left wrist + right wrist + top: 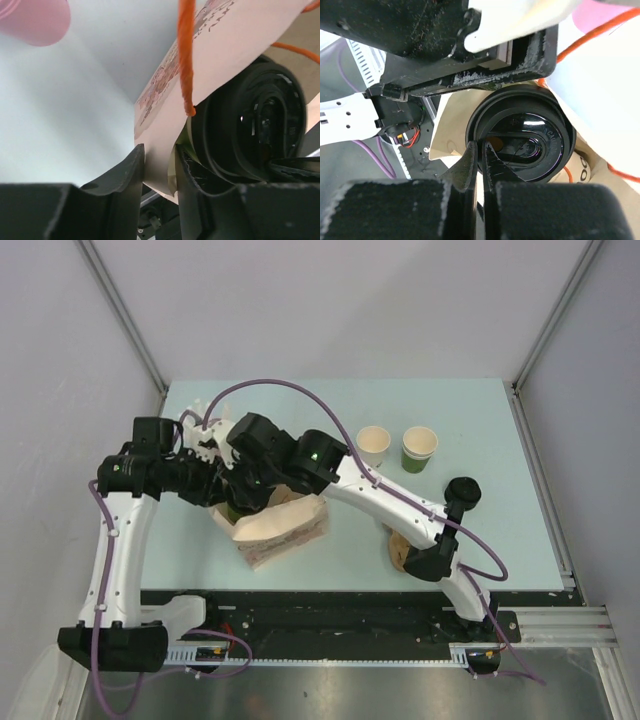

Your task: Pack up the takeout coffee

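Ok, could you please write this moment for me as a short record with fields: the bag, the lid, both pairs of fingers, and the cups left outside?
bag: paper bag with orange string handle, under both wrists
left fingers: apart, one on each side of the bag's edge
right fingers: shut, at the rim of the black lid
black lid: inside the bag's mouth; the cup under it is hidden
outside the bag: white cup and green cup, both lidless, upright, side by side beyond the arms

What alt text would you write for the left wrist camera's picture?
Two black gripper fingers straddle the edge of a printed paper bag with an orange cord handle. To its right is a round black lid; a blurred pink shape shows top left.
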Robot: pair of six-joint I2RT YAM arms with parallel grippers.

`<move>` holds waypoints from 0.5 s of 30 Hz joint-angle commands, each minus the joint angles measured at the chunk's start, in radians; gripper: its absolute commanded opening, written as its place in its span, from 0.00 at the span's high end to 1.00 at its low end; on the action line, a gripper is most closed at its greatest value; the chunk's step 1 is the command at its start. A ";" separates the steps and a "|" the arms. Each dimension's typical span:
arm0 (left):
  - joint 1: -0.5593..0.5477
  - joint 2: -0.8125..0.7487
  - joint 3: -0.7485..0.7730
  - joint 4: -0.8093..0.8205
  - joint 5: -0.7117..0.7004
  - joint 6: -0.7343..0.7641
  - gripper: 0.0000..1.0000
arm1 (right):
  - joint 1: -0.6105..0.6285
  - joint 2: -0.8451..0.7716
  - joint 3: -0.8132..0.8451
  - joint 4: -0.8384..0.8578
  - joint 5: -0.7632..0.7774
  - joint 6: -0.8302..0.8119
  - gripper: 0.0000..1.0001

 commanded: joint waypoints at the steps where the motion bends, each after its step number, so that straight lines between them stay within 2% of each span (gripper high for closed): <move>1: 0.005 -0.007 -0.013 -0.010 0.092 0.013 0.68 | 0.013 0.018 -0.014 -0.017 -0.049 -0.023 1.00; 4: 0.005 -0.009 -0.009 -0.010 0.106 0.008 0.85 | 0.017 0.027 -0.043 -0.029 -0.073 -0.032 1.00; 5: 0.005 -0.010 -0.008 -0.008 0.106 0.004 0.94 | 0.022 0.030 -0.055 -0.031 -0.080 -0.037 1.00; 6: 0.005 -0.010 -0.005 -0.008 0.119 0.007 0.97 | 0.023 0.035 -0.060 -0.044 -0.077 -0.049 1.00; 11: 0.005 -0.010 0.021 -0.005 0.170 -0.010 1.00 | 0.022 0.045 -0.111 -0.041 -0.057 -0.066 1.00; 15: 0.005 -0.009 0.021 -0.010 0.176 -0.003 1.00 | 0.016 0.061 -0.060 -0.040 0.000 -0.038 1.00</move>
